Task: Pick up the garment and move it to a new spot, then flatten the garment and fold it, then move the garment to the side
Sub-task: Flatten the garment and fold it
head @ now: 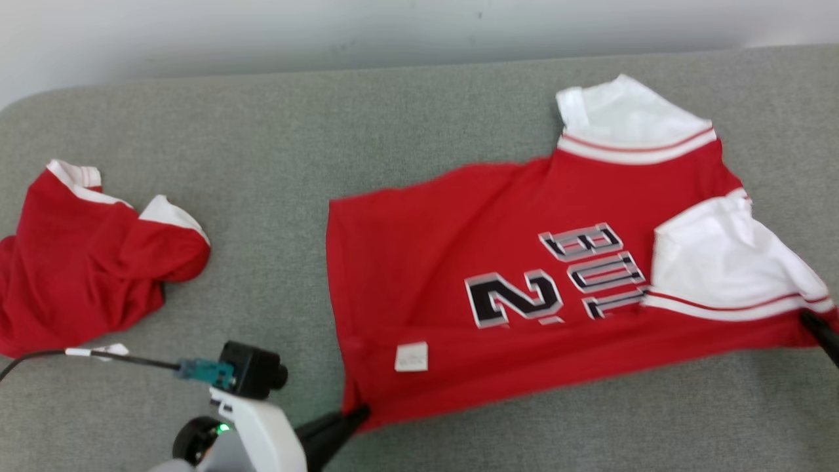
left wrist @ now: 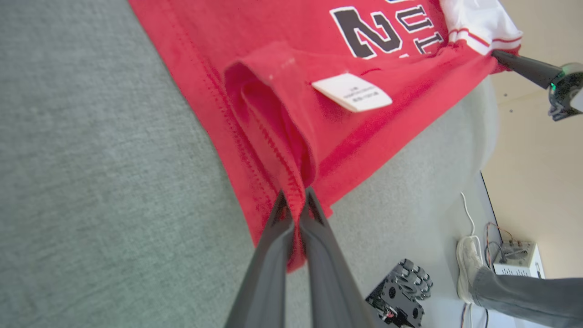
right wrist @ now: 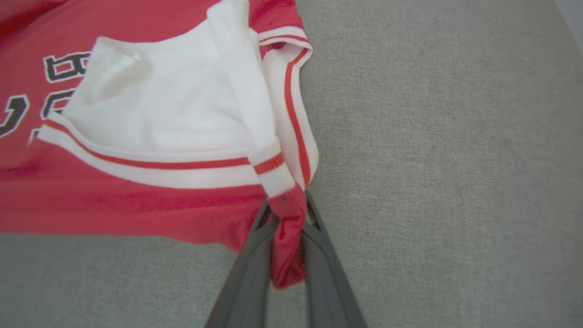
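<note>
Left pincer, head view: the left pincer (head: 360, 413) sits at 6 o'clock, closed tight on the hem corner of the garment (head: 524, 262).
Right pincer, head view: the right pincer (head: 811, 319) comes in at 4 o'clock at the frame edge, with its tip at the garment's shoulder-end corner.
Garment, head view: red jersey lying mostly flat on the grey tabletop (head: 275, 164), spread from centre toward 3 o'clock. A second red garment (head: 85, 262) lies crumpled at 9 o'clock, well apart.
Left wrist view: both fingers are pressed together on the stitched hem, which bunches into a raised fold. The white tag (left wrist: 351, 92) is at 1 o'clock of the tips. A person's foot (left wrist: 469, 269) shows at 4 o'clock.
Right wrist view: the fingers are closed on a red fabric corner just below the white sleeve (right wrist: 182, 105), and cloth hangs between them.
Step in hand: probably gripping the near edge at both ends.
Next move: lift both corners together and evenly, keeping the edge taut so neither corner slips.
</note>
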Available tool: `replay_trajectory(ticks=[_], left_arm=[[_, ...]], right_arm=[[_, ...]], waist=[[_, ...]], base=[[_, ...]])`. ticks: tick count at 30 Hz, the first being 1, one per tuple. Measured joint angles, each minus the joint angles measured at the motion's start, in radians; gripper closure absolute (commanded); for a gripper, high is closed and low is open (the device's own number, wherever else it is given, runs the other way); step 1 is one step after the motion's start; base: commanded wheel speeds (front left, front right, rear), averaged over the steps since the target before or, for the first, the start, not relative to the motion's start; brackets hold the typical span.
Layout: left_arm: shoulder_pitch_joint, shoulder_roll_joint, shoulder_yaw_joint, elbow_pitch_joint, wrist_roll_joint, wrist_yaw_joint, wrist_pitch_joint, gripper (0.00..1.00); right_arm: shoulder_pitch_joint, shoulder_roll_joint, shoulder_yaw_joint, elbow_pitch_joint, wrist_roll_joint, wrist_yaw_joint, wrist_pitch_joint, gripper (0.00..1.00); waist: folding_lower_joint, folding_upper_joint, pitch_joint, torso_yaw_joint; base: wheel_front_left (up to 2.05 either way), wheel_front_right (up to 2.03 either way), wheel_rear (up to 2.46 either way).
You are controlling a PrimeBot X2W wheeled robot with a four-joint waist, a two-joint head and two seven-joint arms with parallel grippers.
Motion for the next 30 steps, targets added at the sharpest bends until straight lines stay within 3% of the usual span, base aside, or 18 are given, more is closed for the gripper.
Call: replay_trajectory(ticks=[6, 11, 12, 13, 14, 15, 16, 18, 22, 27, 30], left_arm=[[0.082, 0.069, -0.012, -0.133, -0.034, -0.004, 0.016, 1.00], [0.158, 0.047, -0.061, -0.162, -0.034, 0.021, 0.007, 1.00], [0.170, 0.036, -0.073, -0.156, -0.034, 0.024, 0.006, 1.00], [0.176, 0.027, -0.081, -0.146, -0.032, 0.029, 0.001, 1.00], [0.179, 0.019, -0.087, -0.133, -0.028, 0.030, -0.002, 0.97], [0.179, 0.007, -0.088, -0.116, -0.027, 0.033, -0.007, 0.57], [0.181, -0.006, -0.085, -0.100, -0.027, 0.033, -0.018, 0.00], [0.183, -0.025, -0.083, -0.073, -0.030, 0.029, -0.029, 0.00], [0.162, -0.002, -0.061, -0.057, -0.004, 0.035, -0.055, 0.00], [0.113, 0.082, 0.048, -0.104, 0.001, 0.081, -0.094, 0.00], [0.034, 0.098, 0.087, -0.103, 0.039, 0.101, -0.097, 0.00]], right_arm=[[0.144, -0.114, -0.047, -0.089, 0.127, 0.000, 0.136, 1.00], [0.274, -0.127, -0.077, -0.121, 0.169, 0.000, 0.205, 1.00], [0.288, -0.124, -0.080, -0.119, 0.161, 0.000, 0.205, 0.84], [0.298, -0.119, -0.081, -0.118, 0.149, 0.000, 0.207, 0.51], [0.303, -0.111, -0.082, -0.116, 0.133, 0.000, 0.202, 0.00], [0.305, -0.100, -0.086, -0.112, 0.114, 0.000, 0.191, 0.00], [0.307, -0.091, -0.089, -0.108, 0.100, 0.000, 0.184, 0.00], [0.315, -0.074, -0.094, -0.107, 0.090, 0.000, 0.173, 0.00], [0.315, -0.081, -0.132, -0.132, 0.054, 0.000, 0.149, 0.00], [0.247, -0.118, -0.221, -0.243, 0.082, 0.000, 0.161, 0.00], [0.154, -0.140, -0.248, -0.286, 0.052, 0.000, 0.180, 0.00]], waist=[[0.0000, 0.0000, -0.039, -0.006], [0.0000, 0.0001, -0.043, -0.012], [0.0000, 0.0000, -0.041, -0.013], [0.0000, 0.0000, -0.039, -0.013], [0.0000, 0.0000, -0.037, -0.014], [0.0000, 0.0000, -0.036, -0.013], [0.0000, 0.0000, -0.035, -0.012], [0.0000, 0.0000, -0.036, -0.008], [0.0000, 0.0000, -0.038, -0.006], [0.0000, 0.0000, -0.021, -0.004], [0.0000, 0.0000, 0.001, 0.005]], base=[[0.00, 0.00, 0.00], [0.00, 0.00, 0.00], [0.00, 0.00, 0.00], [0.00, 0.00, 0.00], [0.00, 0.00, 0.00], [0.00, 0.00, 0.00], [0.00, 0.00, 0.00], [0.00, 0.00, 0.00], [0.00, 0.00, 0.00], [0.00, 0.00, 0.00], [0.00, 0.00, 0.00]])
